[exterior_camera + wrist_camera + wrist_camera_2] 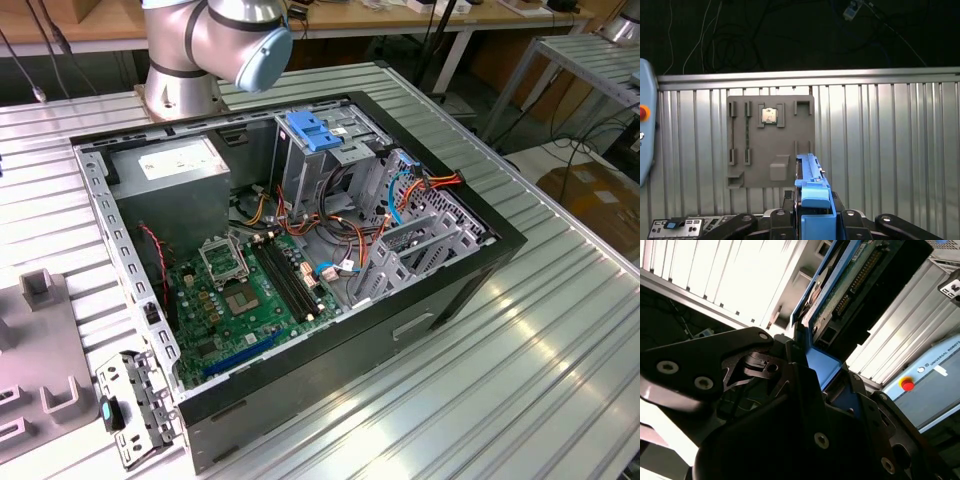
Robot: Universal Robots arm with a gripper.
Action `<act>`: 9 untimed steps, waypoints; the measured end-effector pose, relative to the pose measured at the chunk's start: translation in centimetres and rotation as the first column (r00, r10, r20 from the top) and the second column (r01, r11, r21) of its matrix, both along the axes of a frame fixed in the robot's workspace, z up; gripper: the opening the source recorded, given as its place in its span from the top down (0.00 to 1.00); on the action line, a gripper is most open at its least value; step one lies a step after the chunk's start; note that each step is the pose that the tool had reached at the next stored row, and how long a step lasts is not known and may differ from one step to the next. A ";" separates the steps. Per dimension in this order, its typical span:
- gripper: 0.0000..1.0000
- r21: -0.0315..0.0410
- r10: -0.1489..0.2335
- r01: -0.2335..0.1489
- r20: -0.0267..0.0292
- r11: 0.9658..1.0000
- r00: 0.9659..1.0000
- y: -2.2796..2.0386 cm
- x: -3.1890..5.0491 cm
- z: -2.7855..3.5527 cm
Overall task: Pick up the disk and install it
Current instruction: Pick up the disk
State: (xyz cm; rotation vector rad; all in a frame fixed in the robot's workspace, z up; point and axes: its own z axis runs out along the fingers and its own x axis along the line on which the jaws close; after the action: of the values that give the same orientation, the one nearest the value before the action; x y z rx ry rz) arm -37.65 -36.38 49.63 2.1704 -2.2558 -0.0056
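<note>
With gripper [812, 207] clamped on the disk [855, 285] at its blue bracket [815, 192], risks a tilt or slip if that narrow hold loosens.

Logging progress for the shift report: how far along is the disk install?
Done: the pickup; the gripper is shut on the disk, its blue bracket clamped in both wrist views. In hand: the disk, held clear, ribbed table and grey fixture plate beyond it. Left: the install; the disk is not in the open computer case.
</note>
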 end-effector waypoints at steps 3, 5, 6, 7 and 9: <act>0.63 0.000 0.000 0.000 0.000 1.000 1.000 0.00 0.62 0.00; 0.63 0.000 0.000 0.000 0.000 1.000 1.000 0.00 0.87 0.00; 0.63 0.000 0.000 0.000 0.000 1.000 1.000 0.00 0.99 0.00; 0.63 0.000 0.000 0.000 0.000 1.000 1.000 0.00 1.13 0.00; 0.63 0.000 0.000 0.000 0.000 1.000 1.000 0.00 1.50 0.01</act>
State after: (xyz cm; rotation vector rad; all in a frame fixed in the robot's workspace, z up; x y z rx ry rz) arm -36.15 -36.38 49.63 2.1703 -2.2557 -0.0056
